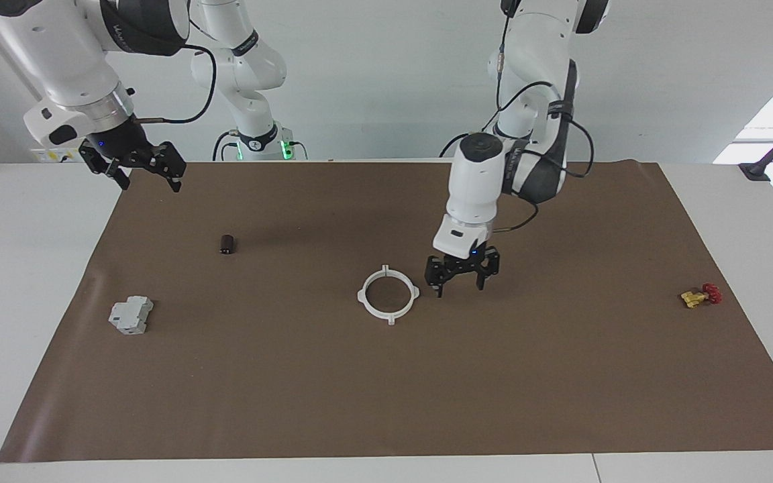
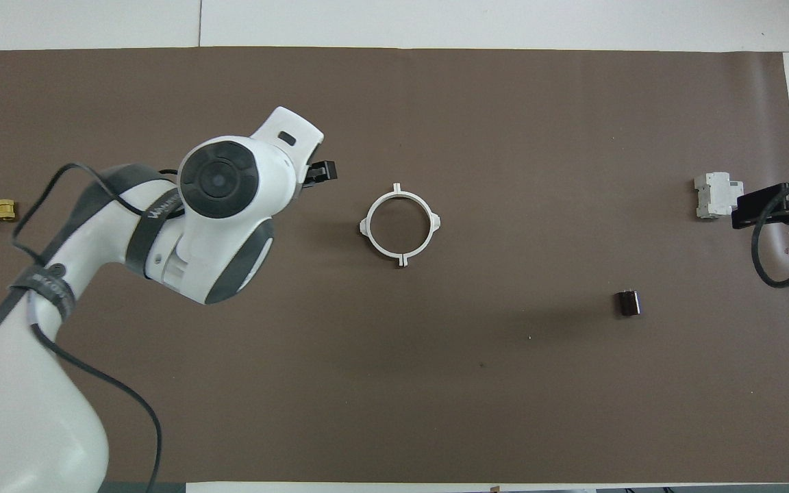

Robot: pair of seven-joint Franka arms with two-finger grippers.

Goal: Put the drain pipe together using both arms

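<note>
The drain pipe (image 1: 388,295) lay flat on the brown mat (image 1: 561,376) near the middle of the table, as one closed white ring with four small tabs around its edge. Nothing touched it. The left gripper (image 1: 461,276) hung well above the mat beside the ring, toward the left arm's end of the table, with its two fingers spread apart and pointing down, and it held nothing. In the overhead view the left arm covered most of this gripper, and only one black finger (image 2: 322,171) showed. The right gripper (image 1: 137,166) waited in the air over the edge of the mat at the right arm's end, its fingers also apart and empty. A grey boxy block (image 1: 131,314) rested on the mat toward the right arm's end, and a small dark cylinder (image 1: 227,244) stood nearer to the robots than the block. A small yellow and red valve (image 1: 700,295) lay close to the mat's edge at the left arm's end, well apart from the ring.
</note>
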